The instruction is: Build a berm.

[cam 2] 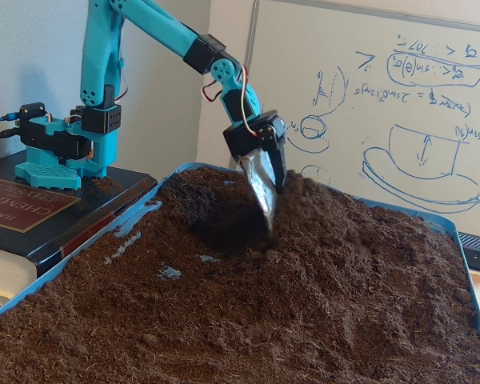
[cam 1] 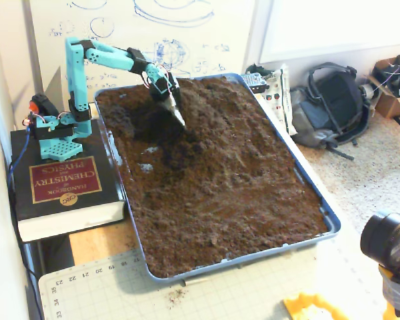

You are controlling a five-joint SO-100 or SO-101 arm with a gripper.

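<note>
In a fixed view from above, the berm (cam 1: 217, 100) rises along the far part of the blue tray (cam 1: 318, 200); in a fixed view from the side, the gripper (cam 2: 266, 210), jaws' state untellable, meets its loose, crumbly slope, best scooped low.

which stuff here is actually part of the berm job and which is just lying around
Part of the job: berm, gripper with its scoop blade, blue tray.

Lying about: chemistry book under the arm's base, whiteboard, backpack, cutting mat, boxes.
</note>
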